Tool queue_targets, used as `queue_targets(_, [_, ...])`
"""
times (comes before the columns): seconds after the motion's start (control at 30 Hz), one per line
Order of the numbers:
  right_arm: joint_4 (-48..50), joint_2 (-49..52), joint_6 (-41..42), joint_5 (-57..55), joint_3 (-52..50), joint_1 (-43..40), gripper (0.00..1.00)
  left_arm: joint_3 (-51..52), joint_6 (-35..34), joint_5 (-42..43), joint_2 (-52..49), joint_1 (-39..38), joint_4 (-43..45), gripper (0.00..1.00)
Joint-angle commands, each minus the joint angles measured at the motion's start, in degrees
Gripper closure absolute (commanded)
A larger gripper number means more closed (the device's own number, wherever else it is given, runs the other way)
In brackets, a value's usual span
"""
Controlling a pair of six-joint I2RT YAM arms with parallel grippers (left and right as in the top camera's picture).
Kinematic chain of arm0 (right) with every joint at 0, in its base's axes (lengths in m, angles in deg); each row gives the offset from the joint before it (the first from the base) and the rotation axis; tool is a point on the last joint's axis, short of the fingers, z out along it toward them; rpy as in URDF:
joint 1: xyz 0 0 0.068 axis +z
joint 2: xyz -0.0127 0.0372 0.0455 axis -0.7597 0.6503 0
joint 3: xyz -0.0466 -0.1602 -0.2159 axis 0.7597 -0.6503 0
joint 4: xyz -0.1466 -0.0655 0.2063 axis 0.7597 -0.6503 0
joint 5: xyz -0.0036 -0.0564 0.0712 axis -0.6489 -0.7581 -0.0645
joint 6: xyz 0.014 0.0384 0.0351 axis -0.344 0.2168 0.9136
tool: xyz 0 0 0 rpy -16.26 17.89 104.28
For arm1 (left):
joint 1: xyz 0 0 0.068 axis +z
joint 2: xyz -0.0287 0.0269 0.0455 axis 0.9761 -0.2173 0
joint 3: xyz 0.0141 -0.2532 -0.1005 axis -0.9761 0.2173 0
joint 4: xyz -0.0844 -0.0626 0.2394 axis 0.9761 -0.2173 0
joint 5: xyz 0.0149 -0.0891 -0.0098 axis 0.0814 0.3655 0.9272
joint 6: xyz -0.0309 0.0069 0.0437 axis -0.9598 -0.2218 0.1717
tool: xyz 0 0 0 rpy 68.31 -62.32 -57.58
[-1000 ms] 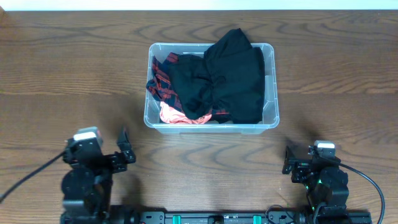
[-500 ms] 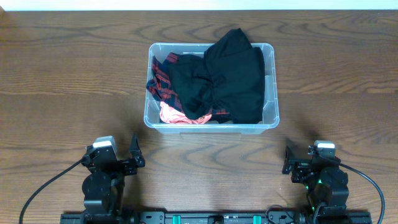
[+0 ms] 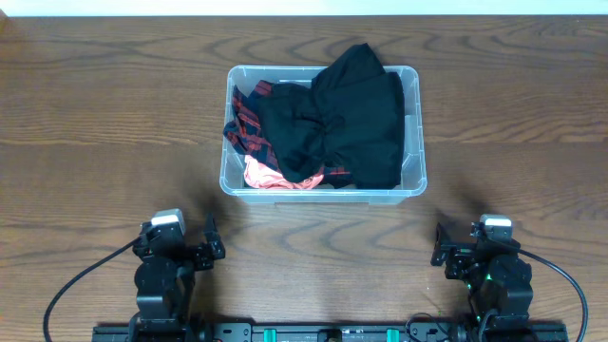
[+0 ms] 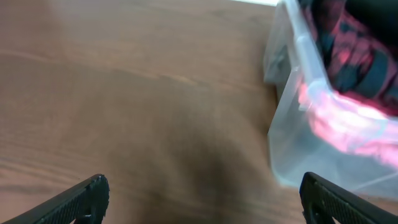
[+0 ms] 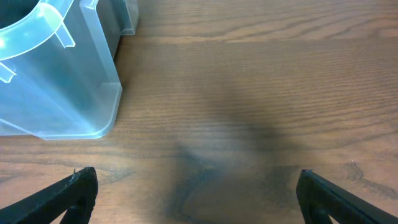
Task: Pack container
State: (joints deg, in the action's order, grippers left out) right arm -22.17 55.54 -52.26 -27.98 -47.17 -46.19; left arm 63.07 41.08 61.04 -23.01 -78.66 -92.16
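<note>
1. Since the earlier frames the left arm has slid to its right along the near edge of the desk (image 3: 114,114). The right arm and the container have not shifted.
2. The left gripper (image 4: 202,190) hangs over bare wood near the front left of the desk. Its two fingertips sit far apart in the bottom corners of the wrist view, with nothing between them.
3. The right gripper (image 5: 196,186) is near the front right of the desk. Its fingers are likewise spread wide over bare wood and hold nothing.
4. The container (image 3: 380,196) stands on the desk at the middle, toward the far side, well apart from both arms.
5. A black garment (image 3: 347,119) fills most of the container, heaped toward its right side. Its far edge lies over the far rim.
6. A red-and-black plaid cloth (image 3: 249,128) is bunched against the left wall, partly under the black garment.
7. A pink cloth (image 3: 266,178) lies at the near left corner and shows through the clear wall in the left wrist view.
8. In the right wrist view a rounded corner of the container sits at the upper left, resting on the wood.
</note>
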Motion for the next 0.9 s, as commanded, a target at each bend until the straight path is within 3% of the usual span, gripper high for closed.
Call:
queue_targets(0.0, [-0.22, -0.35, 0.87, 0.22, -0.20, -0.70, 0.01, 0.42, -0.31, 0.20, 0.39, 0.28, -1.79, 0.02])
queue_targets(0.17, [-0.22, -0.35, 0.87, 0.22, -0.20, -0.70, 0.01, 0.39, -0.31, 0.17, 0.39, 0.28, -5.25, 0.02])
queue_targets(0.87, [-0.22, -0.35, 0.87, 0.22, -0.20, -0.70, 0.01, 0.39, -0.31, 0.17, 0.39, 0.28, -5.25, 0.02])
